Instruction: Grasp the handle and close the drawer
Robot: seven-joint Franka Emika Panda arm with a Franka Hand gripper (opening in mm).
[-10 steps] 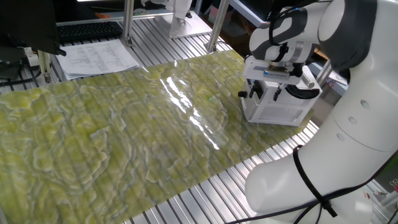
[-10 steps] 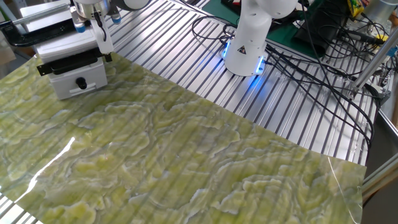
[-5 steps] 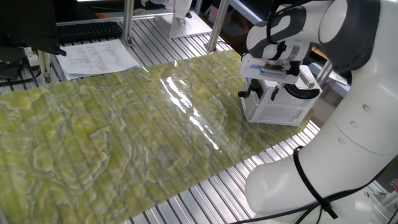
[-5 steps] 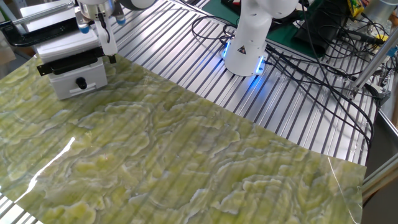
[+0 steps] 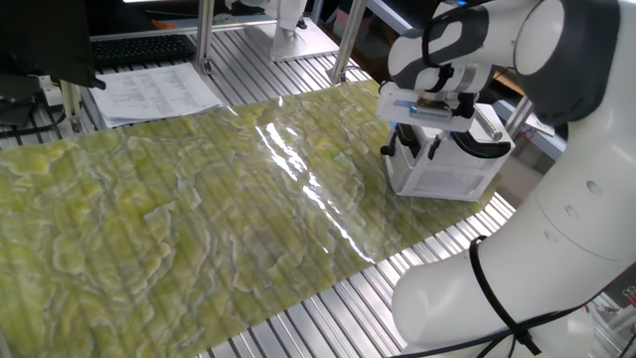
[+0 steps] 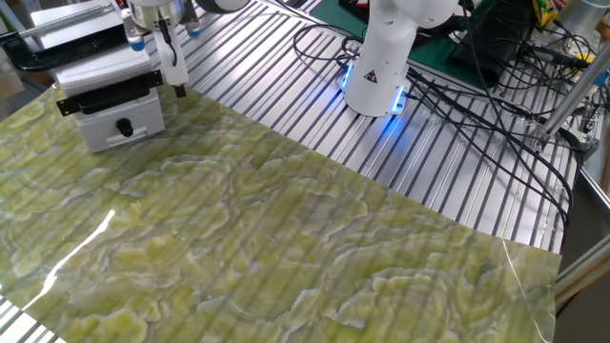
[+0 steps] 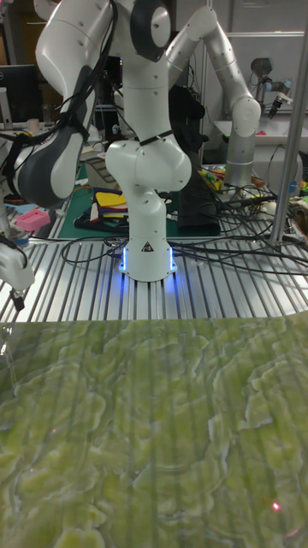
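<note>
The white cabinet [image 5: 447, 171] stands at the mat's far right in one fixed view and at top left [image 6: 112, 119] in the other. A thin black handle [image 6: 105, 96] runs across its drawer front; one end pokes out [image 5: 388, 151]. I cannot tell how far the drawer stands out. My gripper [image 5: 418, 149] hangs just before that front, open, with nothing between its fingers. From the other side the gripper [image 6: 172, 71] is at the cabinet's right corner, one fingertip [image 6: 179, 89] just beside the handle's end. The tall view catches only the gripper's edge [image 7: 14, 291].
A green-yellow mat [image 6: 286, 238] covers the slatted metal table. Papers [image 5: 159, 91], a keyboard [image 5: 139, 48] and metal posts [image 5: 343, 45] stand behind it. The arm's blue-lit base [image 6: 376, 71] and a tangle of cables [image 6: 477, 86] are near the cabinet.
The gripper has risen a little and slid sideways along the cabinet front, away from the middle of the handle. The cabinet looks the same.
</note>
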